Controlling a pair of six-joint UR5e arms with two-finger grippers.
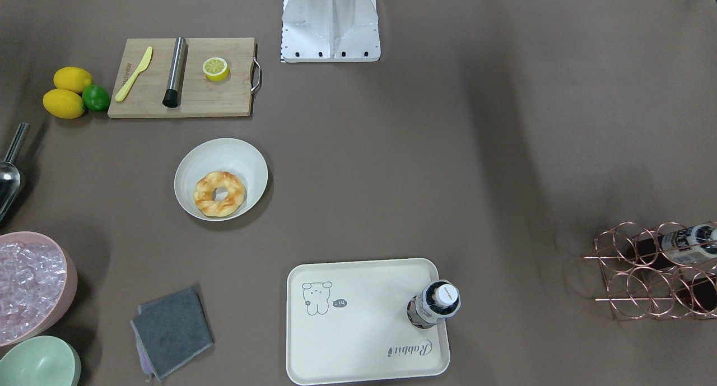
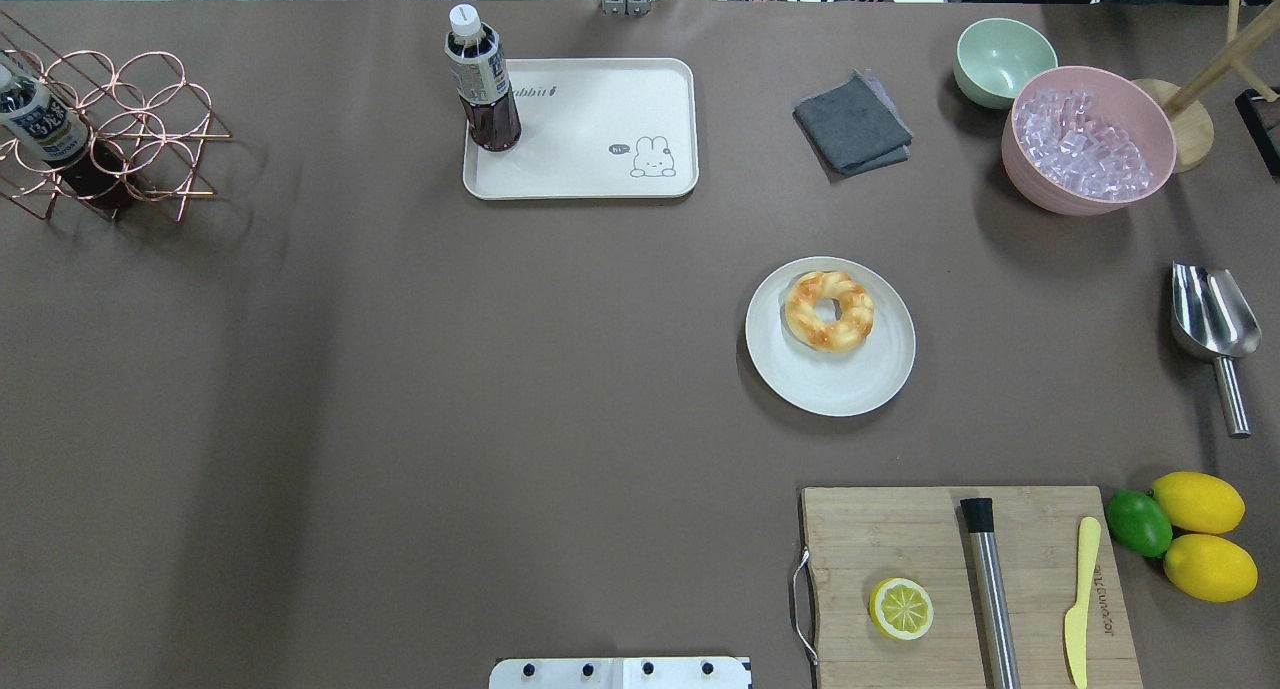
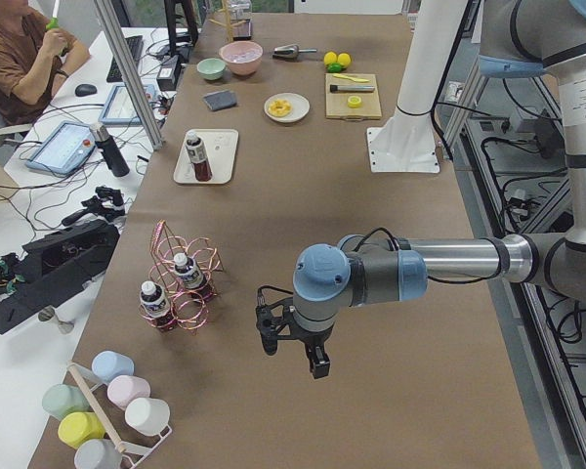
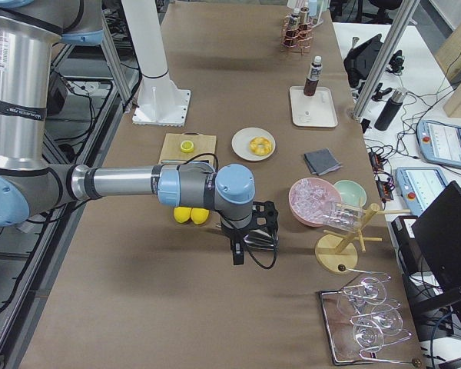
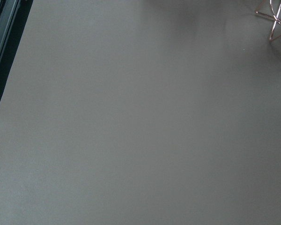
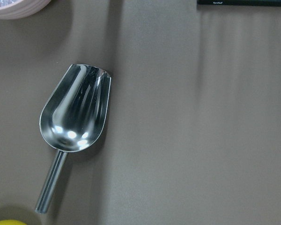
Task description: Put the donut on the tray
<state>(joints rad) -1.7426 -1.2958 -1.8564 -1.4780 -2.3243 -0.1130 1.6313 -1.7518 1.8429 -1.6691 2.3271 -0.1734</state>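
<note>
Overhead exterior view has the donut [image 2: 829, 311] lying in the white bowl [image 2: 860, 381], well apart from the tray [image 2: 600, 174]. A bottle [image 2: 483, 89] stands at one short end of the tray, so an arm bringing the donut could knock it over, I think. The pink bowl [image 2: 1030, 174] holds ice cubes [image 2: 1088, 139]. The left gripper [image 3: 293, 354] and right gripper [image 4: 253, 244] hang above the table; whether they are open or closed, I cannot tell.

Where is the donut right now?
In the overhead view, the donut sits in the white bowl, right of centre, with the tray beyond it to the left and the cutting board on its near side.
</note>
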